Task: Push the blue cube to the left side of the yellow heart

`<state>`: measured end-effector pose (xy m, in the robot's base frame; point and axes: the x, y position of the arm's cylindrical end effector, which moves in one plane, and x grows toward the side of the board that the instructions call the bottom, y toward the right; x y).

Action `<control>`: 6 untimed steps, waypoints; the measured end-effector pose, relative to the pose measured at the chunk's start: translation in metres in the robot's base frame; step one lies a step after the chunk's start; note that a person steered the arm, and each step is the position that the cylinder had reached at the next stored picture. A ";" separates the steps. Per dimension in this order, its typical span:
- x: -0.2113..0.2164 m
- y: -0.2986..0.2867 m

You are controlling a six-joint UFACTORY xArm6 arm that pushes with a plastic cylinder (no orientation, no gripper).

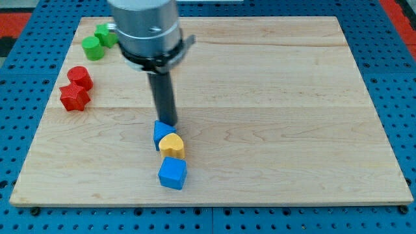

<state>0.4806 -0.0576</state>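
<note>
The blue cube (pixel 172 173) lies near the board's bottom edge, just below the yellow heart (pixel 173 145). A second blue block (pixel 160 132) sits against the heart's upper left side. My tip (pixel 166 122) stands at the top edge of that second blue block, above the heart and well above the blue cube. The rod rises from there to the arm's grey body (pixel 145 29) at the view's top.
The wooden board (pixel 273 97) lies on a blue pegboard. A red cylinder (pixel 79 77) and a red star-like block (pixel 73 97) sit at the left edge. Two green blocks (pixel 99 41) sit at the top left corner.
</note>
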 end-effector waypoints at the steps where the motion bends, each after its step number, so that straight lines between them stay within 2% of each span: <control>1: -0.001 0.013; 2: 0.033 0.088; 3: 0.115 0.099; 4: 0.138 0.066; 5: 0.109 0.001; 6: 0.100 -0.022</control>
